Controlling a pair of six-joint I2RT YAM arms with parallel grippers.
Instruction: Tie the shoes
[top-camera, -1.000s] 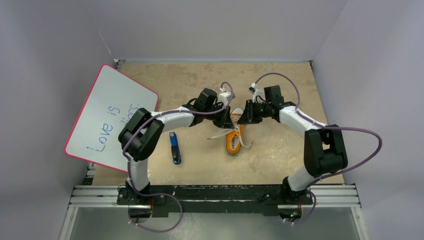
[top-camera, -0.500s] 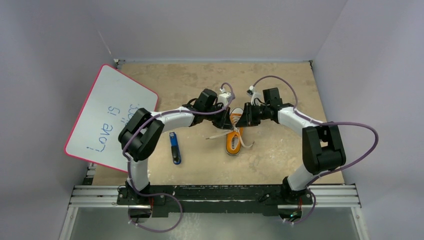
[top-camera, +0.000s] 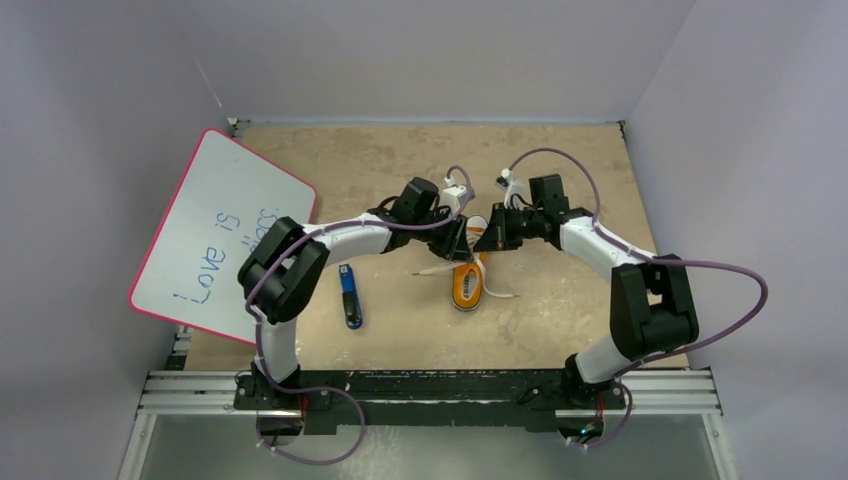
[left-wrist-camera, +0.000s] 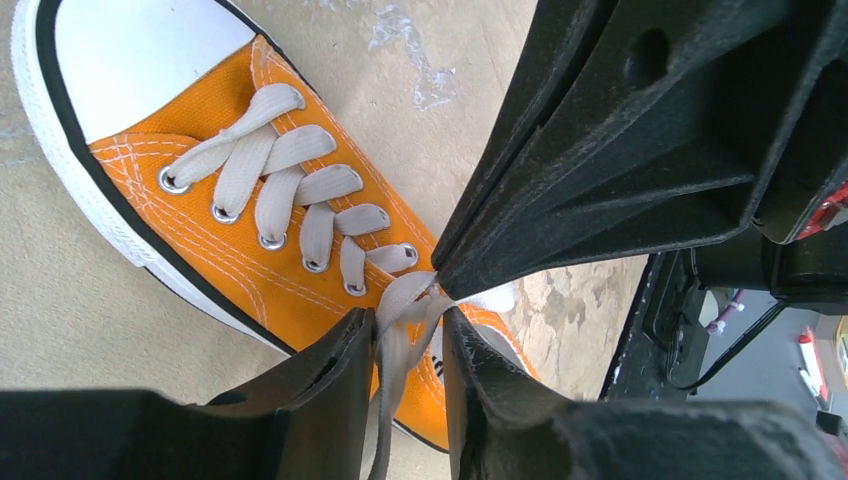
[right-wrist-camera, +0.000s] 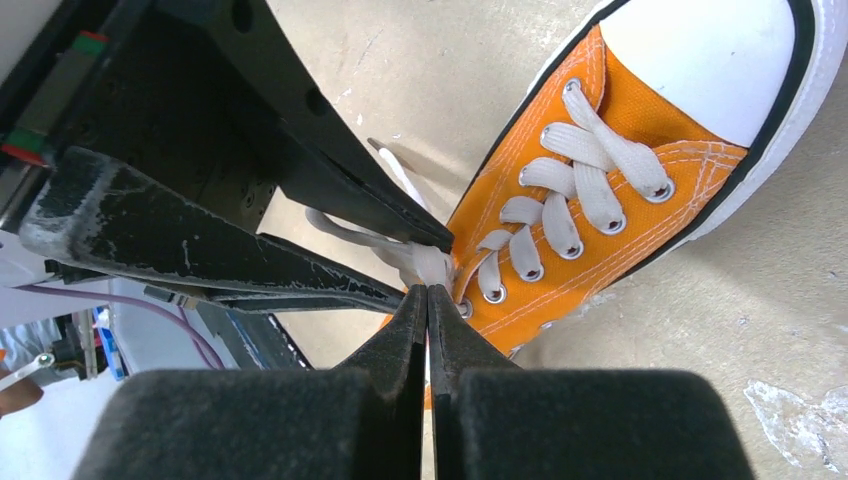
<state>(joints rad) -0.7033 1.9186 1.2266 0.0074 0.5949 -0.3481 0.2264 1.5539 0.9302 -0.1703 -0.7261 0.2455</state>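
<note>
Right claw (right-wrist-camera: 428, 292) pinches laces (left-wrist-camera: 300, 190) at shoe (top-camera: 466, 288) throat for tension; left claw (left-wrist-camera: 408, 325) straddles them, grip indeterminate.

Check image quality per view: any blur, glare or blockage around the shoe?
Top external: evenly lit and sharp, but the left gripper and right gripper block much of the shoe. Left wrist: laces crisp, own fingers dark, soft. Right wrist: shoe sharp, white toe cap nearly blown out.
</note>
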